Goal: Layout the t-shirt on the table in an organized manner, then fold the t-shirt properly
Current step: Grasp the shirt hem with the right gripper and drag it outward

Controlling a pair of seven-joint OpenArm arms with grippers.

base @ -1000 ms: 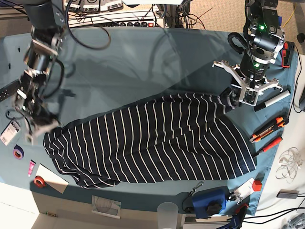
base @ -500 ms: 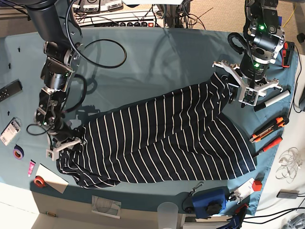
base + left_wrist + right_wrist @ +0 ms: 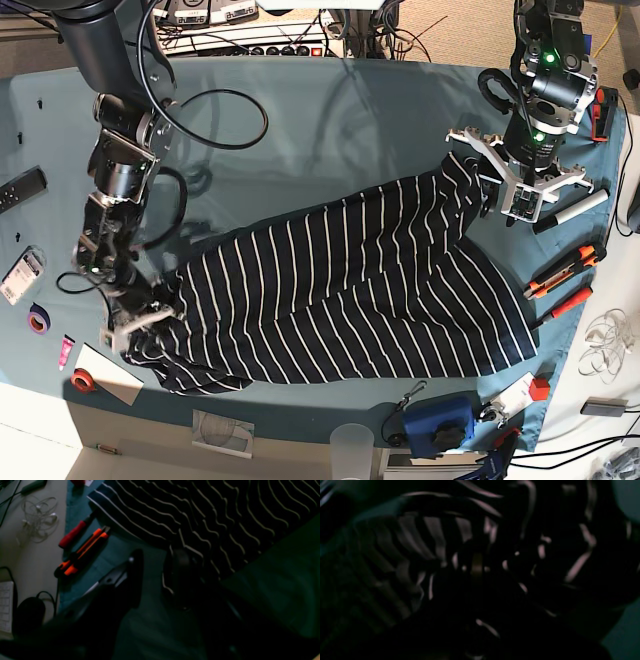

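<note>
Closing since the earlier frame, the right pincer (image 3: pixel 140 318) now pinches shut on the t-shirt (image 3: pixel 340 300) at its nine o'clock edge. Over at two o'clock, the left pincer (image 3: pixel 515 195) hovers empty by the shirt's corner with jaws partly apart. Between them the shirt lies bunched across the counter (image 3: pixel 330 130), so spreading it flat can likely begin.
</note>
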